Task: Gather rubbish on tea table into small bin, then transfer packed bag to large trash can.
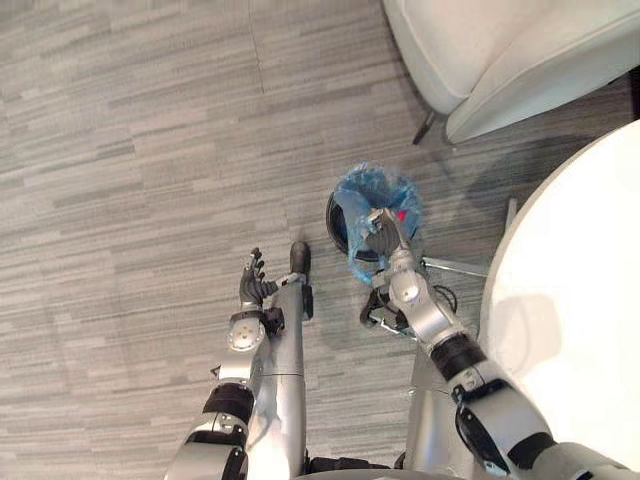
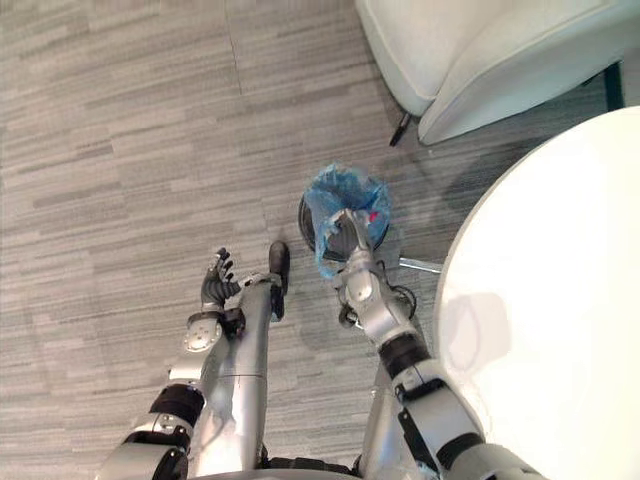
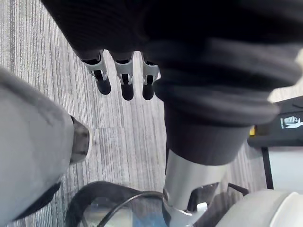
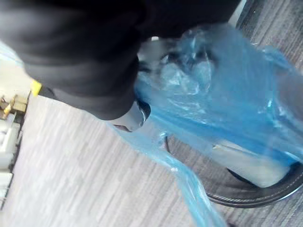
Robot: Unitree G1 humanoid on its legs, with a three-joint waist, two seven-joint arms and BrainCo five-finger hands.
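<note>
While our left hand (image 1: 254, 281) hangs over the grey floor (image 1: 120, 150), its fingers are loosely straight and hold nothing. Right of it, the small black bin (image 1: 333, 225) stands on the floor near the edge of the round white table (image 1: 570, 330). A crumpled, translucent blue bag (image 1: 372, 192) is bunched above its rim. Our right hand (image 1: 383, 234) reaches into the bag; we cannot tell its grip.

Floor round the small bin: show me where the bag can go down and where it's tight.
Free: the wide floor on the bin's left, beyond the left hand; the white table top is bare too. Crowded: the gap between bin, chair and table, where the right hand is at the blue bag.
</note>
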